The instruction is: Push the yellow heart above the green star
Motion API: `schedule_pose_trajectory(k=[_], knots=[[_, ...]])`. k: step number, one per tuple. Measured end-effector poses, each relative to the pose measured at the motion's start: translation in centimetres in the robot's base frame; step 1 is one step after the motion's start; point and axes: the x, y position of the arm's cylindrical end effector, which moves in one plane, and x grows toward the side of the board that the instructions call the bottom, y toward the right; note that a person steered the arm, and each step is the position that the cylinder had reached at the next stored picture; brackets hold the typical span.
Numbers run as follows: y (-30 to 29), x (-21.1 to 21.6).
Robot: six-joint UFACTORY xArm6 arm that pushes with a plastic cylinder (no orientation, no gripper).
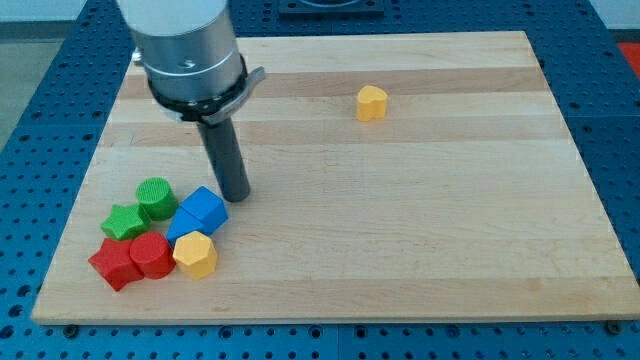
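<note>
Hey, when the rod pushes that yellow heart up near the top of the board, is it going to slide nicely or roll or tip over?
The yellow heart looks squat and flat-bottomed, so it will probably slide rather than tip or roll. Its lobed outline may make it spin if struck off-centre. The wooden board looks smooth, so drag is likely low.

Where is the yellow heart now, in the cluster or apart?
Apart: the yellow heart sits alone toward the view's top, far from the green star.

place: robotics lab bench | base: blue perforated metal plate (40, 120) with a regular grid of mounting holes around all edges | tabletop: pale wooden board (420, 220) laid on it | equipment: grey cylindrical robot arm housing (185, 45) at the view's top left | surroundings: nothing domestic visible
</note>
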Motion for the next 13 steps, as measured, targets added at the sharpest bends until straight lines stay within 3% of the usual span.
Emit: schedule_pose_trajectory(k=[4,7,10,13], knots=[[17.7,-11.2],[18.3,-18.6],[17.0,-15.7],[14.9,-17.6]])
